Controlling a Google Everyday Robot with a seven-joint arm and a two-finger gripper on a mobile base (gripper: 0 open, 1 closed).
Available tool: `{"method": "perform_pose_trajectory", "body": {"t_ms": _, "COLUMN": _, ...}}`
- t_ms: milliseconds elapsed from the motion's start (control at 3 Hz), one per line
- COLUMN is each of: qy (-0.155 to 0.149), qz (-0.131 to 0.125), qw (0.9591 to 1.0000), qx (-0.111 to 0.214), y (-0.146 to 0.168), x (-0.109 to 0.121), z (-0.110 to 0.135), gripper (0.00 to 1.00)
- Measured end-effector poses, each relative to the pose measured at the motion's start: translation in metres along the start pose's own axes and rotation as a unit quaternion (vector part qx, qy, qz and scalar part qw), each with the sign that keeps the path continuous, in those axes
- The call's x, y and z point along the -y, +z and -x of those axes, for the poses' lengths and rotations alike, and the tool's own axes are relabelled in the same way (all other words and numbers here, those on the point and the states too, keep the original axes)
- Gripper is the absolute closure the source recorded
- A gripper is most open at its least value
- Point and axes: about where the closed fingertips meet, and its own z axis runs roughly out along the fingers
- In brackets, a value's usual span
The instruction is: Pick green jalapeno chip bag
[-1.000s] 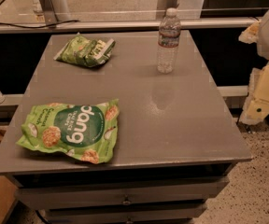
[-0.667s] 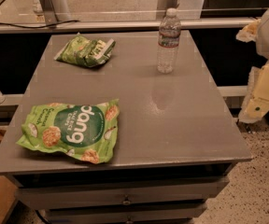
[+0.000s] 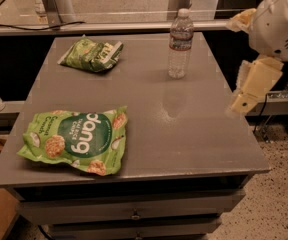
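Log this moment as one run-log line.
pincer: beyond table right edge | green jalapeno chip bag: far-left, untouched | dang bag: near-left | bottle: upright

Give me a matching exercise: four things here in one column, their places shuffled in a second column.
Things
1. jalapeno bag
2. dang bag
3. bottle
4. gripper

Places
A. by the table's right edge, holding nothing
B. tabletop, far left
C. tabletop, near left
D. tabletop, far side, standing upright

Pairs: 1-B, 2-C, 3-D, 4-A
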Motion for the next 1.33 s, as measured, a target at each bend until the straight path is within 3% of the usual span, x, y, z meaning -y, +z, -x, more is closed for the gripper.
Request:
{"method": "perform_pose_trajectory", "body": {"t_ms": 333, "qy": -0.033, "qz": -0.006, "qw": 0.9984, "qx": 0.046, "y": 0.013, "x": 0.008, "z": 0.041, "gripper": 0.0}}
{"method": "perform_pose_trajectory", "body": {"t_ms": 667, "qy": -0.062, "qz": -0.003, "qw": 0.9939, "qx": 0.091, "y": 0.034, "x": 0.01, "z": 0.091, "gripper": 0.0}}
{"method": "perform_pose_trajectory", "body": {"t_ms": 1333, "qy": -0.059, "qz": -0.004, "qw": 0.993, "qx": 0.102, "y": 0.042, "x": 0.013, "z": 0.095, "gripper": 0.0}}
